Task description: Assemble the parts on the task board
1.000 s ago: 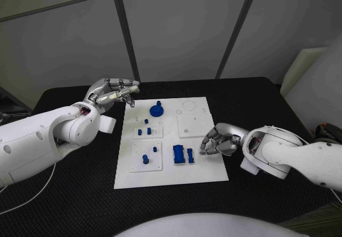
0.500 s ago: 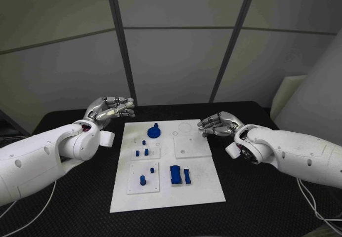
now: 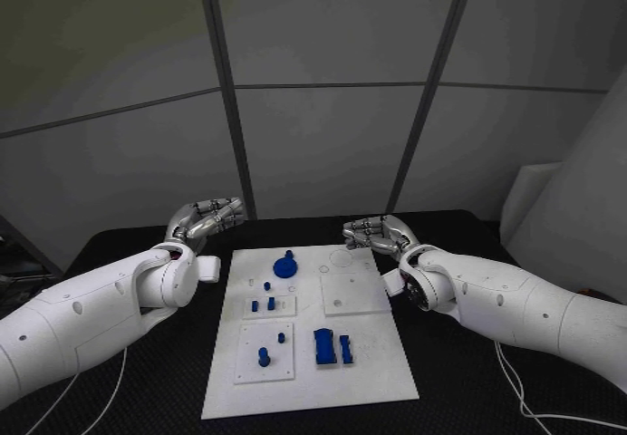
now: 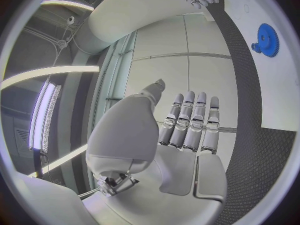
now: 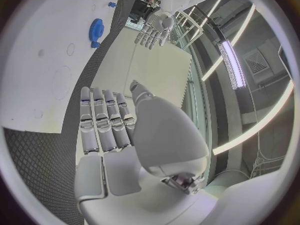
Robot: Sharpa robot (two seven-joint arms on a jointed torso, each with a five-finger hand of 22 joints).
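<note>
White task board (image 3: 372, 381) on black table (image 3: 470, 390)

A black table (image 3: 157, 399) with a textured mat surface occupies the lower half of the frame. Behind it, across the upper half, stands a grey panelled wall (image 3: 327, 136) divided by dark vertical and slanted strips. A white cable (image 3: 523, 399) lies at lower right.
</note>
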